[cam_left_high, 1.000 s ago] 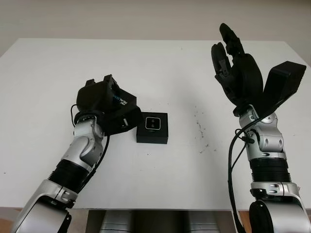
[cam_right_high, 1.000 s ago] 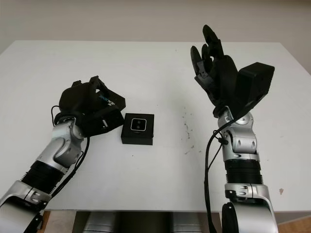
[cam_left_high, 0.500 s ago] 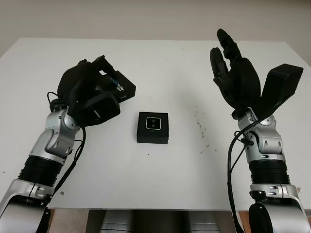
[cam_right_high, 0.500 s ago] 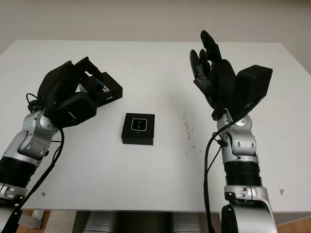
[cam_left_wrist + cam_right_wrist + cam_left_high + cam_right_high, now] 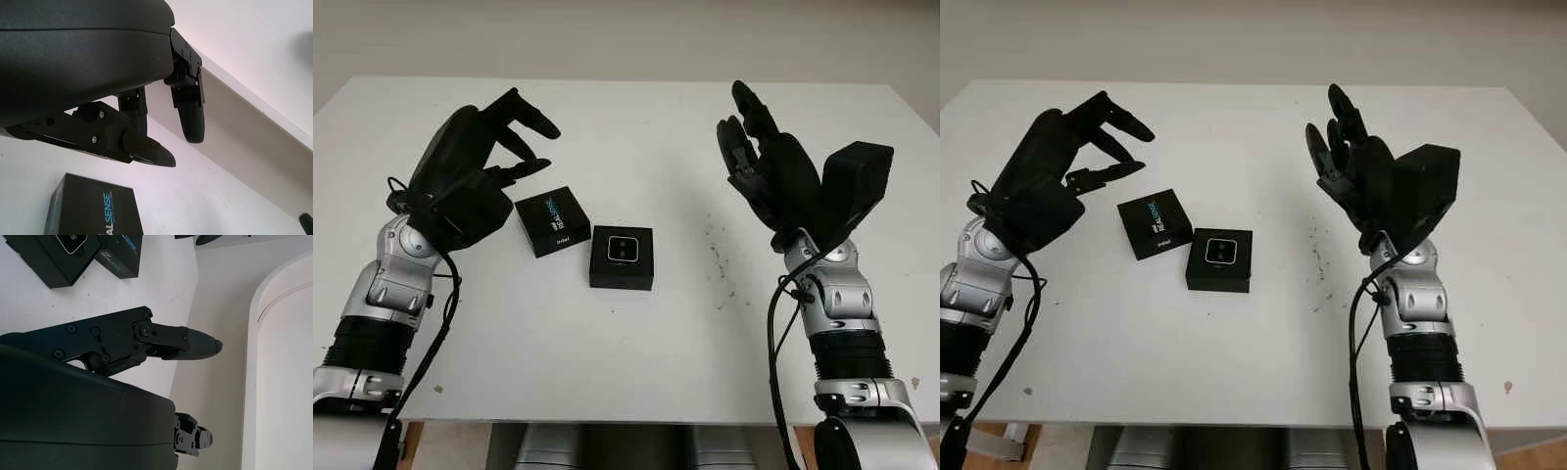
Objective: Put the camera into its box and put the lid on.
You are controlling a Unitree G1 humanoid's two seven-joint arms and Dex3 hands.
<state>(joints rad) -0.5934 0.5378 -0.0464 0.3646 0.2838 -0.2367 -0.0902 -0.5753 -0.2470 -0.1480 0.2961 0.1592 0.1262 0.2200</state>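
Observation:
A small black open box (image 5: pixel 622 258) lies in the middle of the white table (image 5: pixel 636 117), with the camera (image 5: pixel 623 249) seated in it, face up. The black lid (image 5: pixel 551 221), printed with blue and white lettering, lies flat on the table right beside the box's left side. My left hand (image 5: pixel 533 147) is open and raised above and to the left of the lid, holding nothing. My right hand (image 5: pixel 744 127) is open and held up in the air to the right of the box. The left wrist view catches the lid (image 5: pixel 93 213) below the hand's fingers (image 5: pixel 191 122).
Small dark specks (image 5: pixel 716 257) mark the table to the right of the box. The right wrist view looks down on the box (image 5: pixel 54 259) and lid (image 5: pixel 122 252) from afar. The table's front edge (image 5: pixel 607 421) runs just below the arms.
The left hand carried the lid up, set it on the table beside the box, let go and lifted away open. The right hand drifted slightly left and down.

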